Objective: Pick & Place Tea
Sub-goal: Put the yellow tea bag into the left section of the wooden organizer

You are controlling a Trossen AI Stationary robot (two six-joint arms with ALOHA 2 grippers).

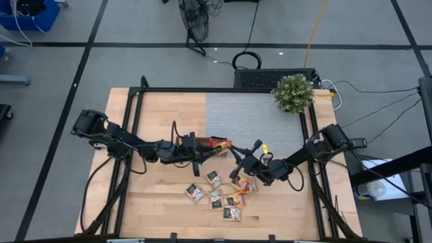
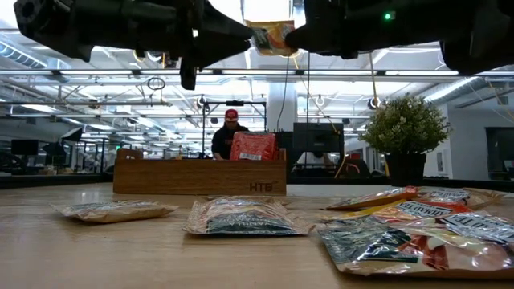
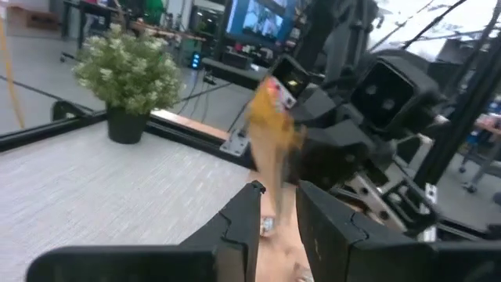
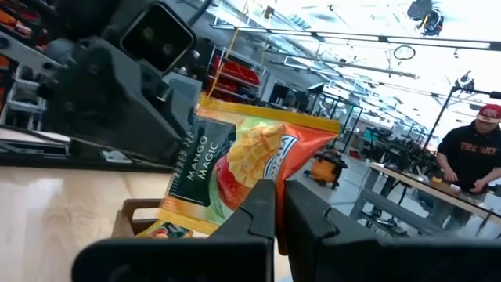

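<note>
Above the middle of the desk (image 1: 162,202), both arms are meeting over one orange sachet (image 1: 221,146) labelled "Mango Magic" — a handover in mid-air, well clear of the wood; the right hand (image 1: 237,156) is reaching in from the right side with its fingers (image 4: 262,205) pressed together on the packet's lower edge, as its own wrist view is showing; the left hand (image 1: 204,147) is coming in from the left, its fingers (image 3: 244,211) standing a little apart around the packet's other end, though whether they are actually gripping it cannot be told from these views; in the low view the packet is hanging between the two dark hands near the top of the scene. Below, on the front part of the desk, the loose sachets (image 1: 219,194) are lying flat in a scattered cluster — green-and-white, orange and red — some overlapping, just under and in front of the right arm. Farther back, a brown wooden tray (image 2: 200,176) is sitting on the desk with a red sachet (image 2: 253,146) standing upright in it; a potted plant (image 1: 293,93) is standing at the far right corner beside a grey mat (image 1: 250,115). Beyond the desk, a person in a red cap (image 2: 230,133) is standing in the room behind.
</note>
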